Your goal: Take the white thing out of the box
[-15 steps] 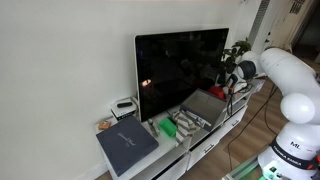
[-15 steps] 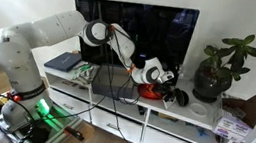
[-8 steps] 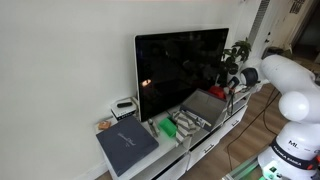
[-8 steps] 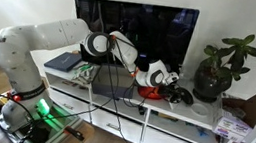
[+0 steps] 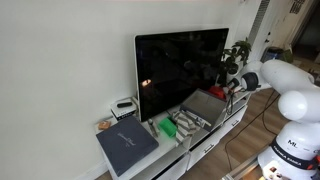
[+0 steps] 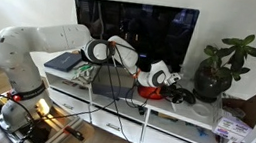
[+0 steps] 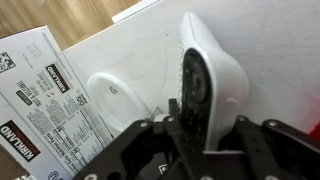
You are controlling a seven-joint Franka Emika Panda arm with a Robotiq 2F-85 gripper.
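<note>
My gripper [image 7: 205, 135] is opening around the white thing [image 7: 215, 75], a curved white plastic piece with a dark inner face, upright between the jaws. In both exterior views the gripper [image 5: 232, 82] [image 6: 157, 79] is releasing it on the white TV stand, between the box and the potted plant. The box [image 5: 203, 107] is a shallow grey case, open, in front of the TV. The white thing [image 6: 181, 105] is outside the box, and my arm hides only a little of the box in that exterior view.
A dark TV [image 5: 180, 62] stands behind. A potted plant [image 6: 220, 64] is at the stand's end. A dark-grey book-like slab [image 5: 127, 146] lies at the other end. Below the gripper are a white round object [image 7: 110, 102] and a printed carton [image 7: 40, 90]. Cables and dark items lie near the plant.
My gripper has moved with the white thing away from the box toward the plant and slightly lower. The box has not moved.
</note>
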